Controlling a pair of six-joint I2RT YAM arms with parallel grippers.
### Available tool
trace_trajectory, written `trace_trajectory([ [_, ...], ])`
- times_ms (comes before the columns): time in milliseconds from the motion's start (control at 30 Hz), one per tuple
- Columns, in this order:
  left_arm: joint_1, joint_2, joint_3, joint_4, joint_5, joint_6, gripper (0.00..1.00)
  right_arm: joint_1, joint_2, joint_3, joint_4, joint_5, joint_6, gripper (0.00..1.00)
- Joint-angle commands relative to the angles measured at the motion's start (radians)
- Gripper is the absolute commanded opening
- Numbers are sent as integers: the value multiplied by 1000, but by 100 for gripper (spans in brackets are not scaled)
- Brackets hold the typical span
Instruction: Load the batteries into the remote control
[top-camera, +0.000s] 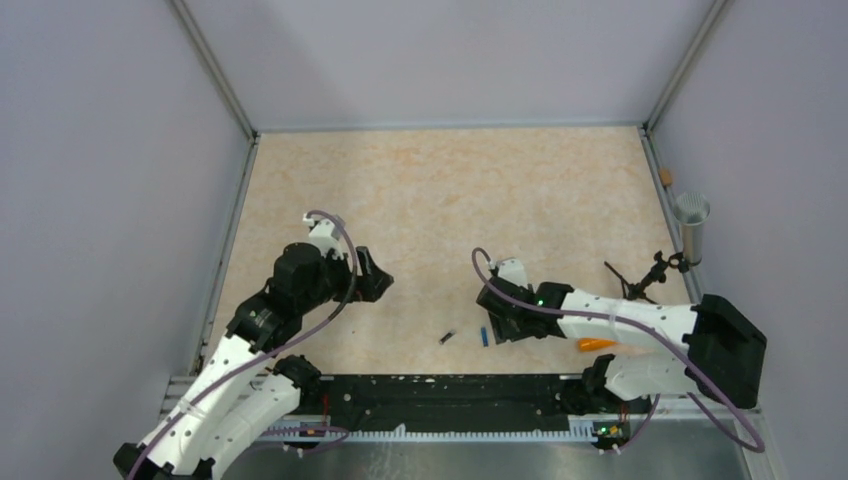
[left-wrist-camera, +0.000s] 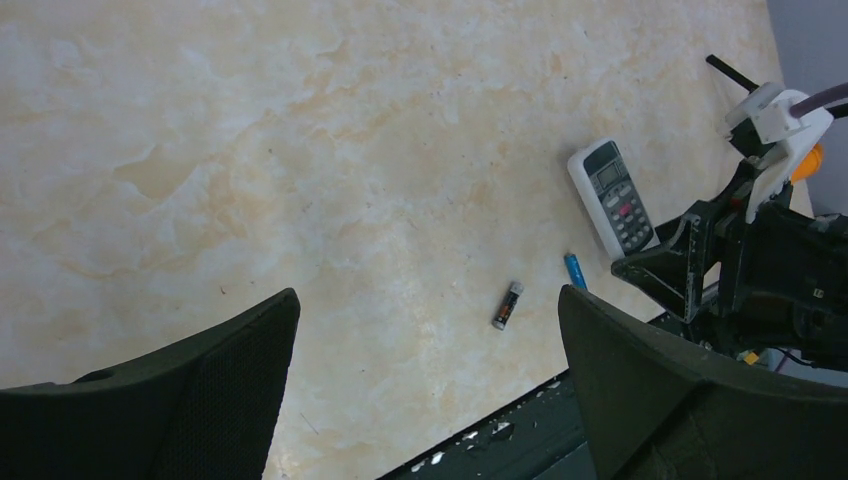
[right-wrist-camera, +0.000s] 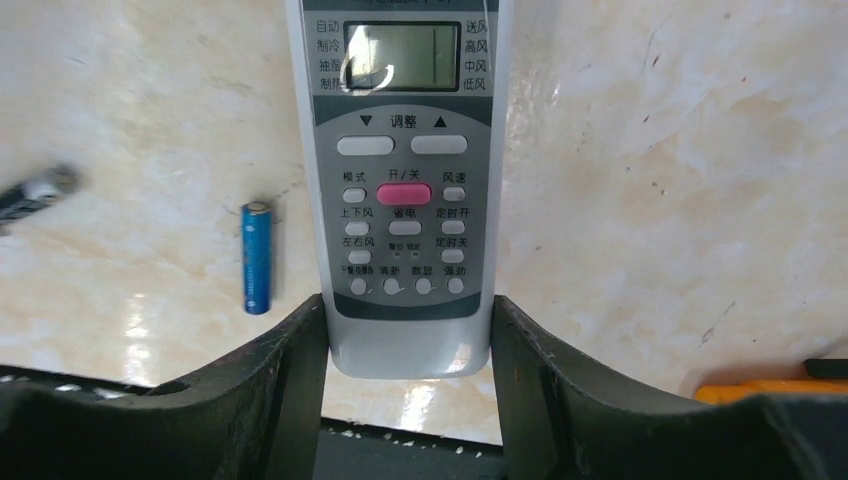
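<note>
The far desk (top-camera: 450, 190) is wide open, but the right gripper (right-wrist-camera: 408, 325) and remote control (right-wrist-camera: 405, 150) crowd the blue battery (right-wrist-camera: 256, 257).

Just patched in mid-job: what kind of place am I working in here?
Most likely a lab robot test cell, not a home: plain grey walls on metal corner posts box in a marble-pattern tabletop, with the left arm and right arm mounted on a black rail.

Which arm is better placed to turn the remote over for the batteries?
Right. The right gripper has its fingers against both sides of the face-up remote control's near end. The left gripper hangs open and empty, off to the side.
</note>
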Motion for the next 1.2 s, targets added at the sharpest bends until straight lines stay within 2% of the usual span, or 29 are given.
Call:
trace_trajectory([
  [0,-1,-2,-33,107,68,-84,99,13,-90,93,-14,33,0,0],
  [233,-1,-1,-79,238,200,-167,99,10,-166,146,34,-18,-37,0],
  [400,7,0,-118,393,307,-241,99,-27,-210,165,148,-136,-78,0],
  [667,65,16,-200,728,522,-422,99,-132,-293,131,376,-447,-86,0],
  [1033,85,78,-269,1091,655,-647,99,-212,-325,76,654,-810,-22,0],
  [1167,85,84,-263,1142,692,-683,99,-215,-304,73,762,-935,7,0],
])
